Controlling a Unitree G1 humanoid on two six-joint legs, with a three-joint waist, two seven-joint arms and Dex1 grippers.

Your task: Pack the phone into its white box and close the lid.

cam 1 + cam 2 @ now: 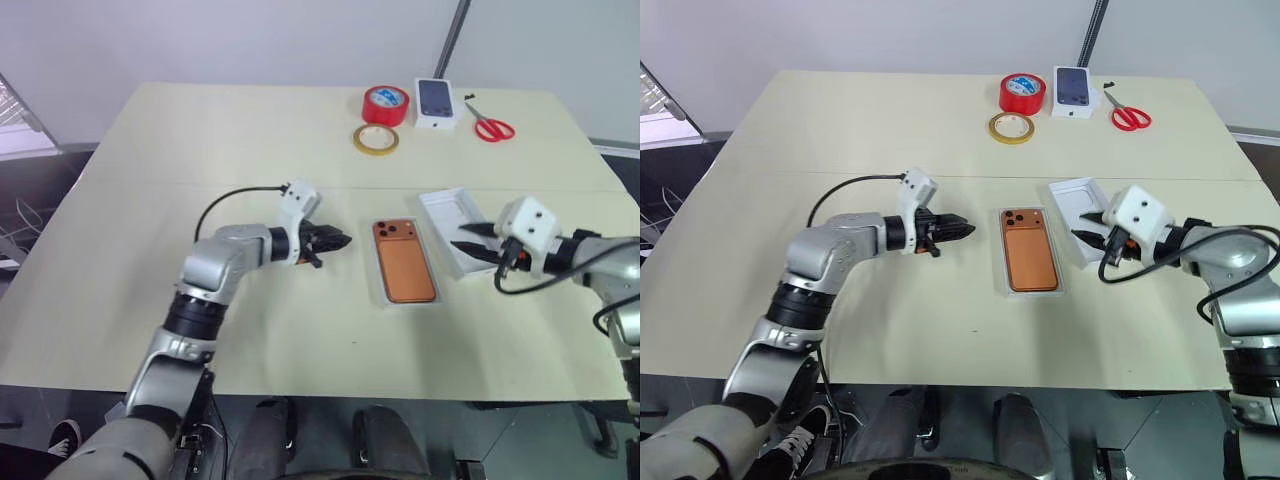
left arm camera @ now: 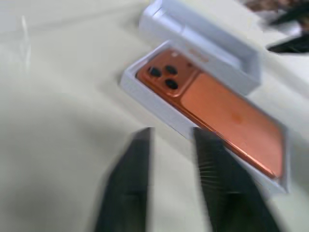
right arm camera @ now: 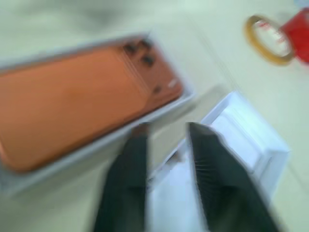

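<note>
The copper-orange phone (image 1: 404,262) lies camera side up inside the shallow white box (image 2: 145,94) in the middle of the table. Just right of the box sits the white lid (image 1: 447,212), open side up and slightly askew. My left gripper (image 1: 343,240) hovers a little left of the box's far end and points at it, fingers (image 2: 128,188) open with nothing between them. From the right, my right gripper (image 1: 458,238) reaches over the lid's near part, also open and empty, its fingertips (image 3: 135,145) close to the gap between lid and box.
At the table's far side stand a red tape roll (image 1: 386,104), a yellow tape ring (image 1: 375,139), a small white box printed with a dark phone picture (image 1: 435,102) and red scissors (image 1: 490,125). Bare tabletop (image 1: 200,150) spreads to the left.
</note>
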